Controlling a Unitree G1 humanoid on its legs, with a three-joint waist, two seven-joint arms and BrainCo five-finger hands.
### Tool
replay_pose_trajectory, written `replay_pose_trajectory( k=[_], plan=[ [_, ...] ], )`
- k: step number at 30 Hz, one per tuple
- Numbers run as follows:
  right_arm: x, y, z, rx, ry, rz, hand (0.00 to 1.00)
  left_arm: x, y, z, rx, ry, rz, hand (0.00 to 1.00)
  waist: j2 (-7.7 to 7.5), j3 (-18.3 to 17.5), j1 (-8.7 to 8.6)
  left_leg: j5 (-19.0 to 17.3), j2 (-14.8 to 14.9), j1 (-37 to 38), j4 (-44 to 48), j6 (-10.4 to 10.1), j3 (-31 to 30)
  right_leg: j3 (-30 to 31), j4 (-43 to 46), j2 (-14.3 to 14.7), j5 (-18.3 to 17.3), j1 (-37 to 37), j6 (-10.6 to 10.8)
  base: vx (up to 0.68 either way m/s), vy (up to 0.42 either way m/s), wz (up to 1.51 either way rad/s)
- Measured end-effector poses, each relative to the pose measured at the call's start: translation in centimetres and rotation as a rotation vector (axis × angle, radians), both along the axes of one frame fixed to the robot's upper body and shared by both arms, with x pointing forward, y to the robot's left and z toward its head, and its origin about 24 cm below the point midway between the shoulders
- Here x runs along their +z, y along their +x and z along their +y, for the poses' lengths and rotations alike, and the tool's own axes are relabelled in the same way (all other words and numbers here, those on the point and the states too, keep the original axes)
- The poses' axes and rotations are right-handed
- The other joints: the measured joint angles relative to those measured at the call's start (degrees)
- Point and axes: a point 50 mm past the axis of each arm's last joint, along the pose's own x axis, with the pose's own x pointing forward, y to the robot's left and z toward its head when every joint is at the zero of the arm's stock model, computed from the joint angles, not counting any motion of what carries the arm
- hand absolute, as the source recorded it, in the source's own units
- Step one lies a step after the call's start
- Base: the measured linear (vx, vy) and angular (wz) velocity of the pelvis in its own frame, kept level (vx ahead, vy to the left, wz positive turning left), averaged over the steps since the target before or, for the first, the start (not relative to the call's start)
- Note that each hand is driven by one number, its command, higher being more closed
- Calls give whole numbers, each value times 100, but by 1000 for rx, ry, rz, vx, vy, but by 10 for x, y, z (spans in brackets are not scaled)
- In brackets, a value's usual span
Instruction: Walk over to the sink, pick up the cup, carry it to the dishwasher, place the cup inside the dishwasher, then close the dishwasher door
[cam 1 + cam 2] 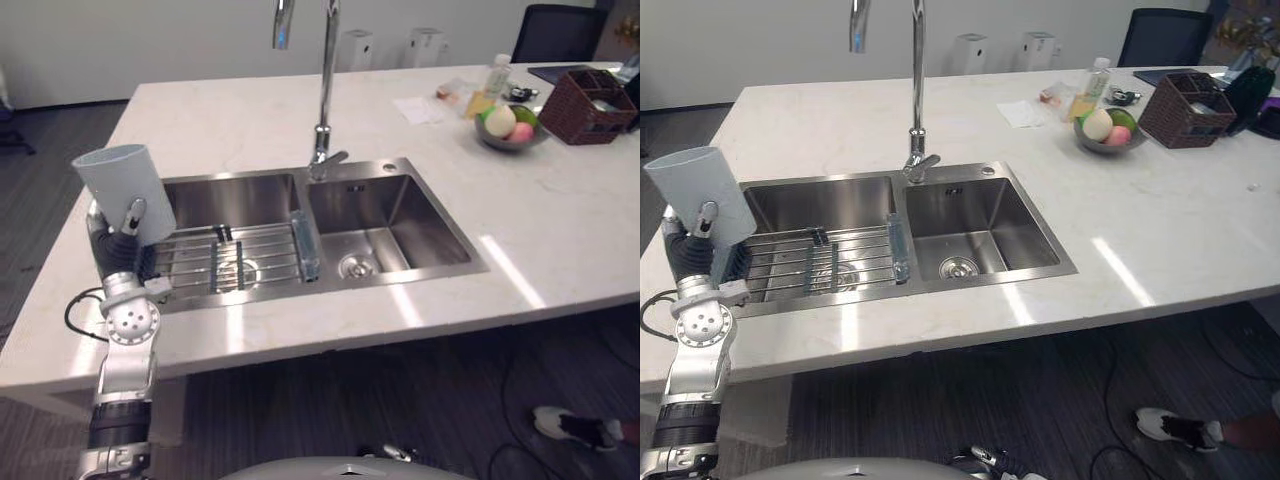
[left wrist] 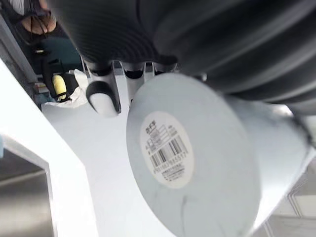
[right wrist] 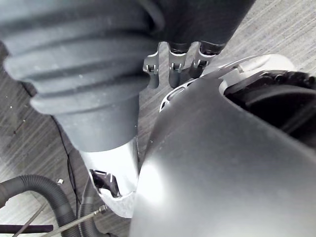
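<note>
the pick-up looks done: the left hand has its fingers clamped round the lower part of the cup, which is held mouth-up and slightly tilted above the counter. the sink lies just below and to the right of those fingers. next comes the carry to the dishwasher, which calls for a steady, level grip. the right hand hangs with fingers loose, holding nothing. count: 1 cup, 1 sink with 2 basins, 1 tap, 1 fruit bowl, 1 basket.
</note>
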Motion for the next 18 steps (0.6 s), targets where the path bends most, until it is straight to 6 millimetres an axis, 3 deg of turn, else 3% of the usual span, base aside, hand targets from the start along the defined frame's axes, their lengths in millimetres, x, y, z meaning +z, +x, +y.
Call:
replay_pose_trajectory(
  k=[8, 13, 14, 18],
  plan=[
    [-1, -6, -1, -46, 10, 10, 0, 18, -26, 19, 195, -18, -158, 100, -19, -25, 148, 83, -16, -216, -25, 12, -242, -153, 38, -28, -23, -13, 12, -26, -2, 15],
    [-3, -11, -2, -75, 22, 29, 0, 24, -45, 31, 304, -20, -222, 100, -4, -95, 333, 103, -20, -290, -23, 13, -272, -150, 43, -27, -25, -58, 14, 3, 2, 4],
    [-5, -23, -4, -85, 26, 77, 0, 31, -65, 41, 387, -19, -315, 100, 46, -249, 541, 122, -23, -292, -32, 11, -418, -165, 116, -35, -195, 10, -15, 0, 0, 0],
    [-5, -24, -4, -85, 25, 77, 0, 31, -65, 40, 388, -24, -315, 100, 78, -237, 521, 118, -19, -290, -34, 7, -374, -116, 118, -27, -189, -32, -7, 0, 0, -6]
  ],
)
